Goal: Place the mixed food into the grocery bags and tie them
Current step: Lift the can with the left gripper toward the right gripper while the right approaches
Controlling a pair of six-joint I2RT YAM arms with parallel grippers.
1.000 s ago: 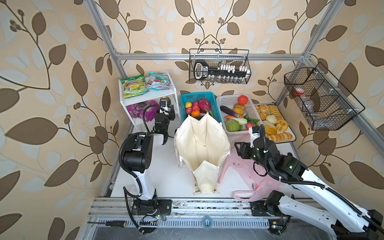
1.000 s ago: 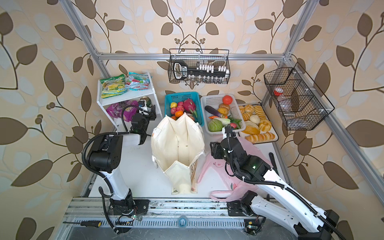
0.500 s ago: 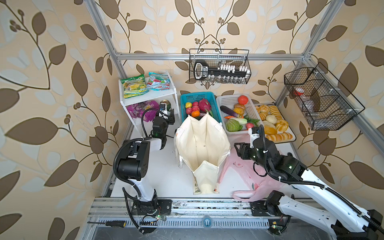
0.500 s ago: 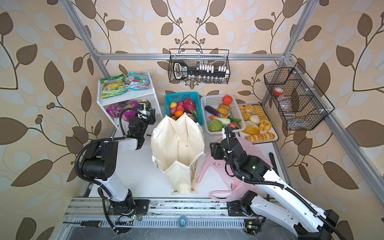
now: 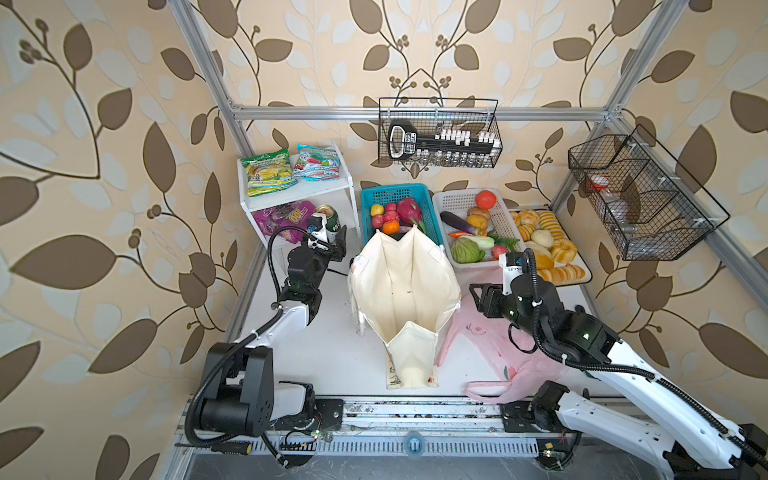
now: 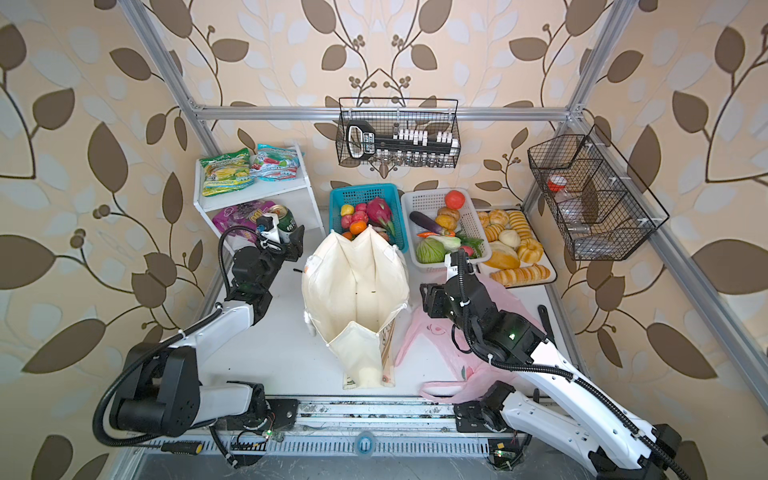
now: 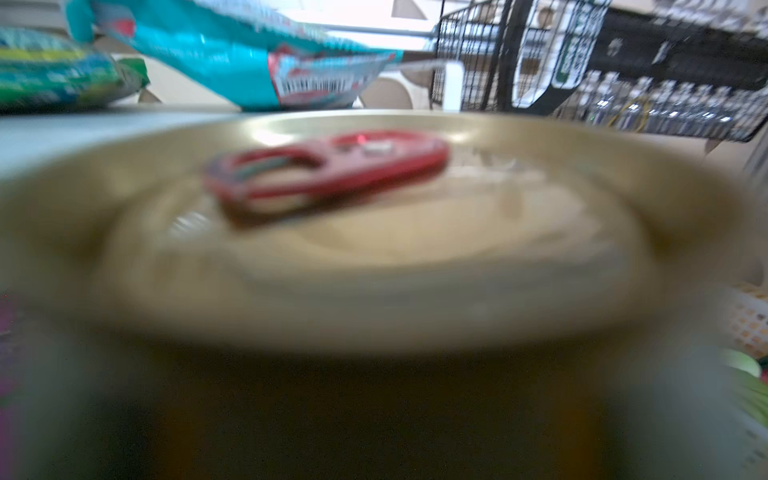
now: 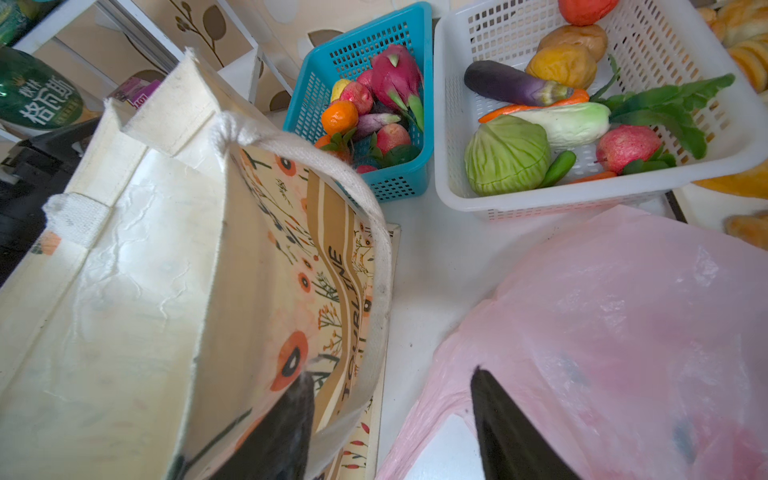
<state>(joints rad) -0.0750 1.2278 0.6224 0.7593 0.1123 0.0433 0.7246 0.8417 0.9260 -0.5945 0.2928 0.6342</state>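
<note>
The green-white can [image 5: 331,215] with a gold top [image 7: 374,249] is held up near the purple pouch [image 5: 282,216]. My left gripper [image 5: 328,239] is closed on the can. The teal-red packet [image 5: 318,162] lies on the top shelf. Toy fruit, among it a magenta dragon fruit [image 8: 395,75], fills the blue basket [image 5: 370,195]. The cream tote [image 5: 405,286] stands open in the middle, and the pink plastic bag [image 5: 494,345] lies flat to its right. My right gripper [image 8: 395,415] is open, beside the tote's right wall above the pink bag.
A green-yellow packet [image 5: 268,172] lies on the white shelf [image 5: 320,191]. A white basket [image 5: 457,199] of vegetables and a bread tray [image 5: 584,276] sit at the back right. Wire baskets hang on the back wall [image 5: 440,137] and the right wall [image 5: 644,199].
My left arm has drawn back, lifting the can with it. The right arm and both bags have stayed where they were.
</note>
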